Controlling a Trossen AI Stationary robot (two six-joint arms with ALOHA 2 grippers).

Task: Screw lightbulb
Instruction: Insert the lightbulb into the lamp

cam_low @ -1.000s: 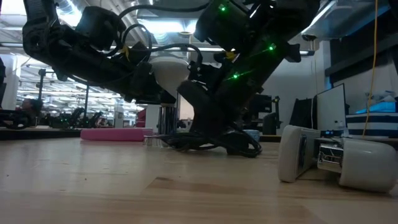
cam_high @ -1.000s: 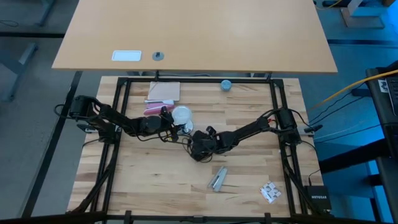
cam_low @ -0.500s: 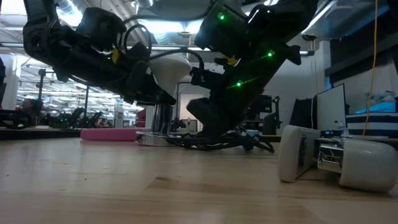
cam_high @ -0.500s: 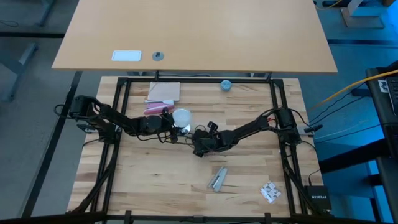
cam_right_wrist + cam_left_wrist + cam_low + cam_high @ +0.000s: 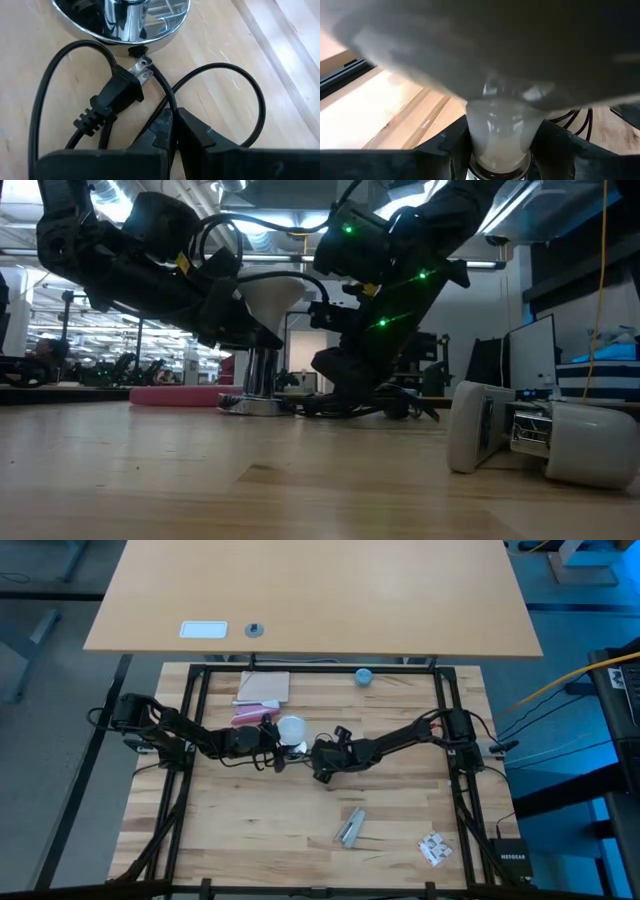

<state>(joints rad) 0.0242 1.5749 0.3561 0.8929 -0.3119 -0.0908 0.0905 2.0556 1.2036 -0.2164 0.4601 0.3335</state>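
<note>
Right fingers (image 5: pixel 172 127) newly clamped on black cord (image 5: pixel 167 95).

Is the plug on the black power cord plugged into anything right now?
No, the plug lies loose on the wooden table, its metal prongs bare.

One lightbulb (image 5: pixel 292 727), two arms

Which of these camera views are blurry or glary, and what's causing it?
Left wrist view: the white frosted lightbulb sits so near the lens that its globe smears into grey blur. Low view: bright ceiling lights backlight the dark arms. Right wrist view: sharp, with glare on the shiny round metal base.
</note>
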